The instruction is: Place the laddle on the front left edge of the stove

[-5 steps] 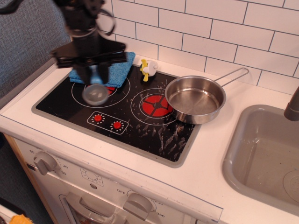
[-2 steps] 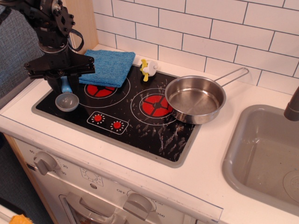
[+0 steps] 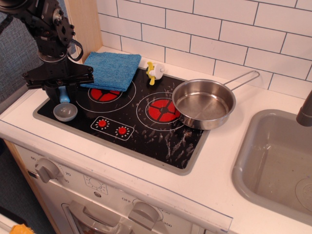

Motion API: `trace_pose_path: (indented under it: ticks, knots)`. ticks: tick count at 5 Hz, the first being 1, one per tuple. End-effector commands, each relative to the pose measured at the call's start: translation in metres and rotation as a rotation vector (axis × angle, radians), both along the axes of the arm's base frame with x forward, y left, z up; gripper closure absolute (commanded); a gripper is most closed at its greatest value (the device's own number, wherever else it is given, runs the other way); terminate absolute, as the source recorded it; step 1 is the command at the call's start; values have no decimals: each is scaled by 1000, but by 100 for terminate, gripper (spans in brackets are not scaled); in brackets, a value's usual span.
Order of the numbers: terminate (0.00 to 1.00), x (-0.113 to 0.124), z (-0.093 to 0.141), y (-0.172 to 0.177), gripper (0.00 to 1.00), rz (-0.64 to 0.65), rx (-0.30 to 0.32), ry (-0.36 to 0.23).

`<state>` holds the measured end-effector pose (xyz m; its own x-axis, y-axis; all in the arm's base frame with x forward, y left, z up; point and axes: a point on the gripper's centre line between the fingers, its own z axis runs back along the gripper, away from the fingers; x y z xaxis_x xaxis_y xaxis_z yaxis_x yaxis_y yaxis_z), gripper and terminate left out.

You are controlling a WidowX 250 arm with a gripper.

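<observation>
White counter front is bare. Stove: laddle bowl down at front-left corner, just inside the rim. Gripper clamped on its blue handle. Behind: blue cloth. Pan right; open glass between.

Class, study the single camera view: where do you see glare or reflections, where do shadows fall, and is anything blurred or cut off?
In the one view, observation.image: the steel pan shows bright highlights on its rim and inner wall; the black stove glass shows pale scratch marks rather than strong glare; a soft shadow lies in the sink; the ladle and gripper look sharp; the arm is cropped at the top left.
</observation>
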<state>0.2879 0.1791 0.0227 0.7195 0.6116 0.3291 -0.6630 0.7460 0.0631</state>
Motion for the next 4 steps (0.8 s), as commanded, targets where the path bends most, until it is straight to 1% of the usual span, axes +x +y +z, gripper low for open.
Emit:
trace_pose_path:
  ticks: [1,2,3,4]
  knots:
    - [0,-8,12,4,0,74,-13,-22]
    - [0,-9,18,4,0,83,0,-11]
    - [0,-9,26,6,0,85,-8,-37]
    - [0,-12,43,5,0,84,-4,-81]
